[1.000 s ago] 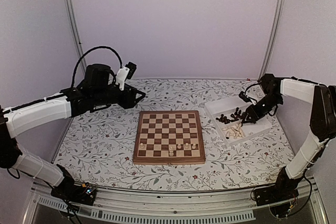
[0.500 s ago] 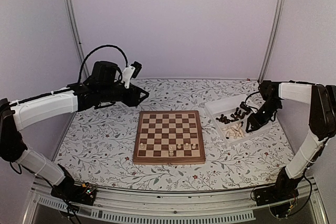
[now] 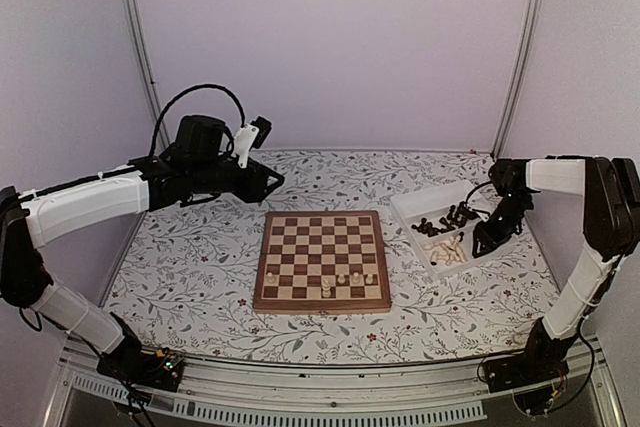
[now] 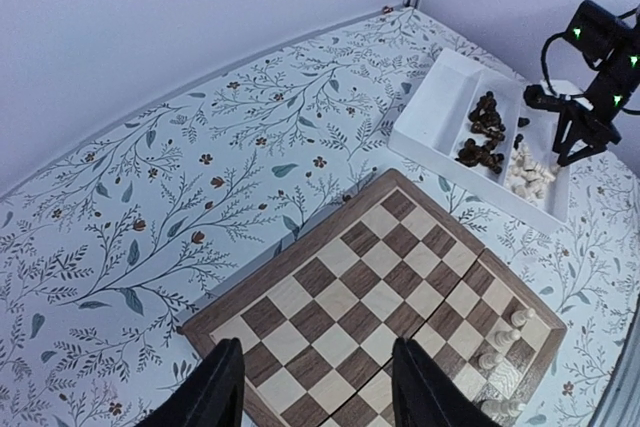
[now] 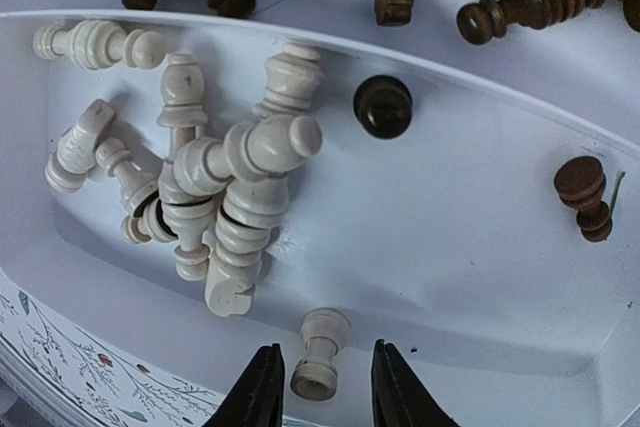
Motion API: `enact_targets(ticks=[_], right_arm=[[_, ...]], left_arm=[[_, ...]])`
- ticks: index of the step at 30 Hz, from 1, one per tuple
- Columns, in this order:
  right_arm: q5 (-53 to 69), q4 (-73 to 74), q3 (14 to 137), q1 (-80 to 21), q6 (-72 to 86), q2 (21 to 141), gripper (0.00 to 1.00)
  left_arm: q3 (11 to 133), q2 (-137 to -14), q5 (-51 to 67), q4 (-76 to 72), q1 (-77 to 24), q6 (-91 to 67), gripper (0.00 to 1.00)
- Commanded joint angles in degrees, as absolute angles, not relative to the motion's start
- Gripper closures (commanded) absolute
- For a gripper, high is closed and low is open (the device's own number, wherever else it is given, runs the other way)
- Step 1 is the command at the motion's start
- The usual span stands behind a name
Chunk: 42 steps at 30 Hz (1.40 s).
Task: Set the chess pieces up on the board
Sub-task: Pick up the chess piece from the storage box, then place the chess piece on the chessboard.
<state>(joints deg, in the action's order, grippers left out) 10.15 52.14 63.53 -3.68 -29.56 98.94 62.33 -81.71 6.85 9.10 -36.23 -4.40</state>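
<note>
Right gripper (image 5: 323, 349): narrowly apart (not pinching)
Cream pawn (image 5: 320, 357): between its fingertips (image 5: 265, 382); cream heap (image 5: 230, 197) at 11 o'clock
Left gripper (image 4: 315, 347): wide, empty

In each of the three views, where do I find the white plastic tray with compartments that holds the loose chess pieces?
Top external: the white plastic tray lies right of the square wooden chessboard.
Left wrist: in the upper right corner.
Right wrist: it fills nearly the whole picture.
Shared landmark: the heap of pale cream wooden chess pieces in one compartment.
</note>
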Motion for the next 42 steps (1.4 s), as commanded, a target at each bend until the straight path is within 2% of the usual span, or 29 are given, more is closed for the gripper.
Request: enact_targets(ticks=[1,8,21,30,42], right_arm=[[9.3,53.1,64.1,-3.6,-29.6,100.6,0.69],[9.3,54.8,66.2,-3.5,-29.7,100.6,0.85],[13.8,62.1,79.3,-5.2,-31.7,95.1,0.88],[14.7,62.3,88.4,-22.3,-32.4,97.0,0.89],[16.4,64.7,103.2,-45.5,-32.2,111.8,0.89]], left_arm=[[63.6,-82.2,6.5,10.1,-36.8,-3.4,0.48],[63.3,-82.0,5.9,10.2,-36.7,-3.1,0.48],[61.4,-80.3,5.5,10.2,-36.2,-0.6,0.48],[58.8,-78.0,2.8,10.9,-32.5,5.7,0.48],[51.1,-70.6,2.3,4.4,-24.9,3.3,0.47]])
